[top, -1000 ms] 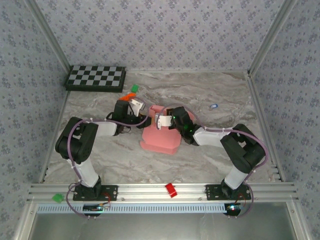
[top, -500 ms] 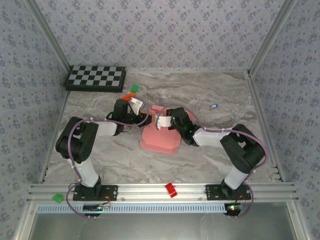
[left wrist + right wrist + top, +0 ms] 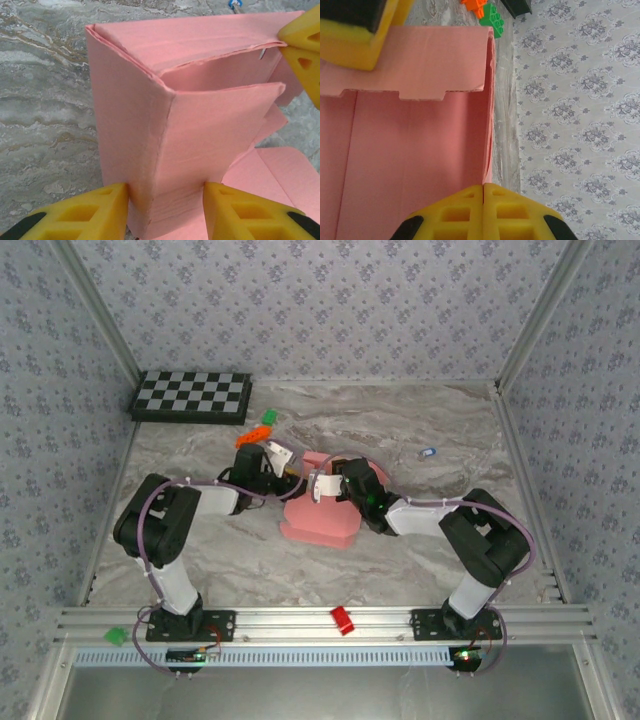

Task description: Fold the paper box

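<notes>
The pink paper box lies partly folded at the table's middle, its near flaps flat on the marble. My left gripper is part open around a standing folded corner of the paper box, with a yellow finger on each side. My right gripper has its yellow fingers closed on the thin edge of an upright pink wall. In the top view the left gripper and the right gripper meet close together at the box's far end. The right gripper's fingers show in the left wrist view.
A checkerboard lies at the back left. Orange and green blocks sit just behind the left gripper. A small blue thing is at the back right. A small red block rests on the front rail. Patterned walls enclose the table.
My left gripper has shifted slightly right, toward the box, and the right gripper slightly left. The right grip has held.
</notes>
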`<state>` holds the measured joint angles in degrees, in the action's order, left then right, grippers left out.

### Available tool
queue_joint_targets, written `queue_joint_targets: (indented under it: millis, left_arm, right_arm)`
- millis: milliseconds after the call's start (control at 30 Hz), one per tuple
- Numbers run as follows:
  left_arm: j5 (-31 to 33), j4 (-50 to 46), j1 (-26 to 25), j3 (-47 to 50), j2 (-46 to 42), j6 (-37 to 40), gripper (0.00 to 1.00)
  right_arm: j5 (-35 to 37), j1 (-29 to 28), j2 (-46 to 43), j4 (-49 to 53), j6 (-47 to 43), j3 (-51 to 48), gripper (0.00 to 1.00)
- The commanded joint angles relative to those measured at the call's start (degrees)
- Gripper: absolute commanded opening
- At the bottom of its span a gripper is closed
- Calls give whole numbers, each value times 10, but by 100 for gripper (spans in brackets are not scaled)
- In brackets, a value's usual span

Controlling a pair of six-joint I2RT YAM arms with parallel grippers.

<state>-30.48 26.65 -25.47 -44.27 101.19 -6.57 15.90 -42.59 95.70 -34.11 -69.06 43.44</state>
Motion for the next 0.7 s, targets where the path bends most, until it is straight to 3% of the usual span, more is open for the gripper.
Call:
queue_joint_targets:
  millis: [0, 667]
  left_arm:
    - [30, -13, -6, -4, -1, 7, 42]
    - [101, 10, -16, 2, 5, -15, 42]
  right_arm:
    - [8, -6, 11, -5, -2, -2, 0]
    - [14, -15, 12, -16, -5, -6, 0]
